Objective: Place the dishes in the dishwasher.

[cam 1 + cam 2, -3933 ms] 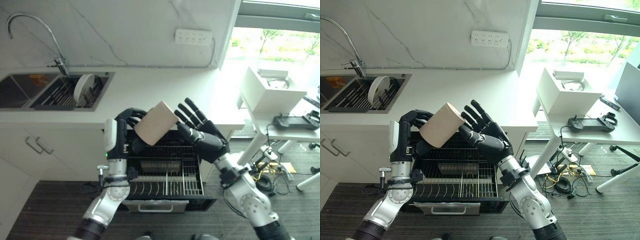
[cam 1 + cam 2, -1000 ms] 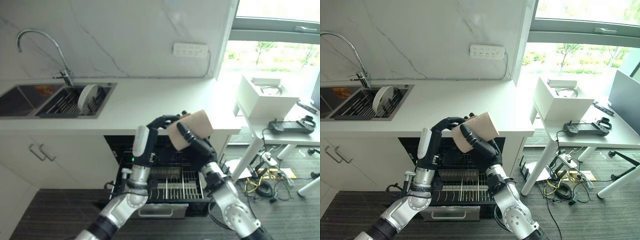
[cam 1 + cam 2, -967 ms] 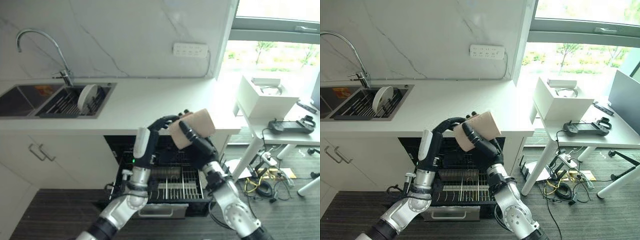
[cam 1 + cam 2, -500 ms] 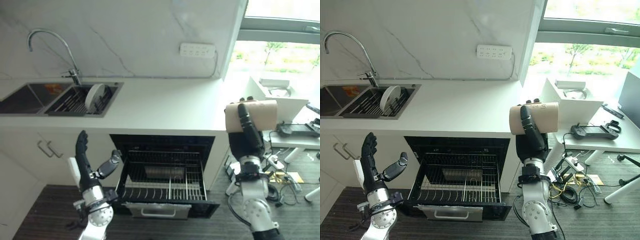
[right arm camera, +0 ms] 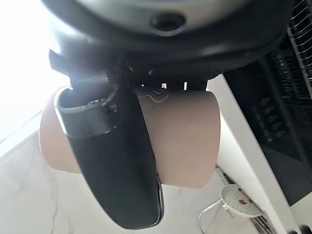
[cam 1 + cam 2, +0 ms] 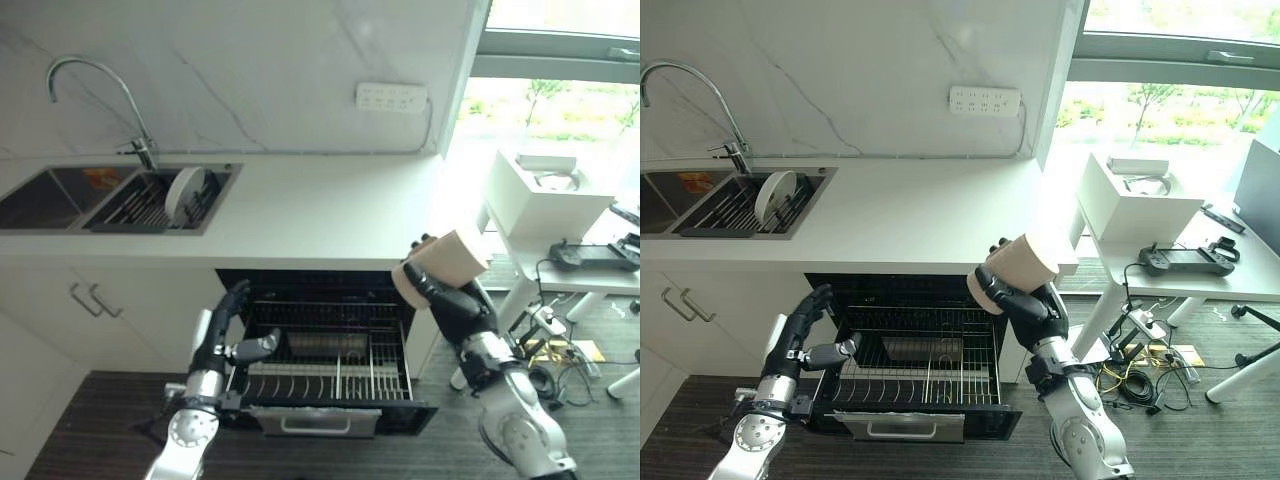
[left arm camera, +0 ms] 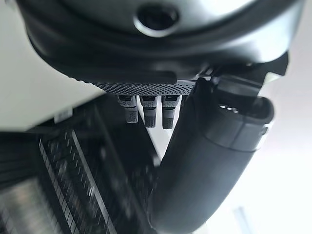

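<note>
Since 0.5 s ago the tan cup (image 6: 1017, 262) is brought down from beside the counter edge toward the open dishwasher (image 6: 330, 415); the left hand (image 6: 232, 325) is lowered to the rack's (image 6: 335, 368) left side, fingers relaxed, nothing held. The right hand (image 6: 1012, 290) is wrapped round the cup wall, thumb across it, as seen in the right wrist view (image 5: 129, 141); the cup is carried on its side above the rack's right edge, not yet set down. The cup is judged stiff, light, prob. ceramic or plastic, smooth so slip-prone; a grip round the mid-wall is judged best. No writing is readable on the cup. A white plate (image 6: 181, 191) is left standing in the sink rack (image 6: 130, 203).
</note>
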